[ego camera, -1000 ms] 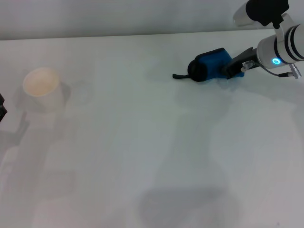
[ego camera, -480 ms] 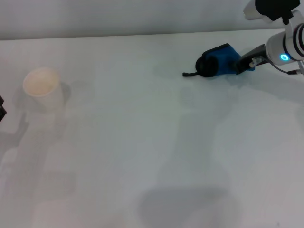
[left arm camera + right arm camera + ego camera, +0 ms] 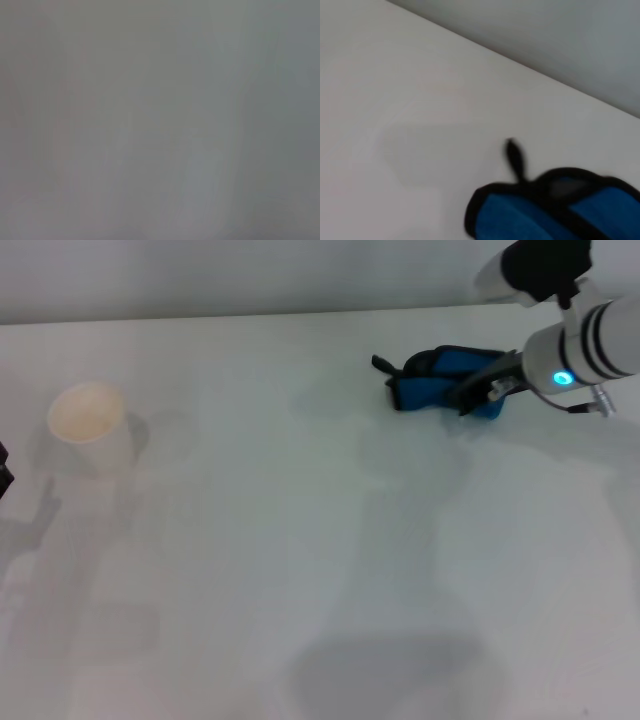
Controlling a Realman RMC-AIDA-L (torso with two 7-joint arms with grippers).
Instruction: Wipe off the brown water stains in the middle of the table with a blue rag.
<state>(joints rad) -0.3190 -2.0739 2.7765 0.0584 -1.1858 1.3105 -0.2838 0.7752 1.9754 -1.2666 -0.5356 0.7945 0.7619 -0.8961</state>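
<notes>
Listing left to right across the broad, smooth white table [image 3: 300, 570]: a small pale paper cup [image 3: 88, 420] with a tan inside stands upright near the left edge, and a dark sliver at that edge may be the left arm, parked; its gripper is not in view. The middle of the table carries only faint grey shadows; no brown water stains can be made out there. Far right and toward the back lies the thick, folded bright-blue rag with black edging [image 3: 440, 390], its long axis running roughly left-right, its black loop tab [image 3: 381, 363] pointing left toward the table's middle. The right gripper [image 3: 478, 392] meets the rag's right end, fingers apparently clamped on the cloth. The rag thus lies to the claw's left, with any wiping ground farther left again; the right arm is by far the nearer. The right wrist view shows the rag's [image 3: 555, 210] rounded end and tab against bare table.
</notes>
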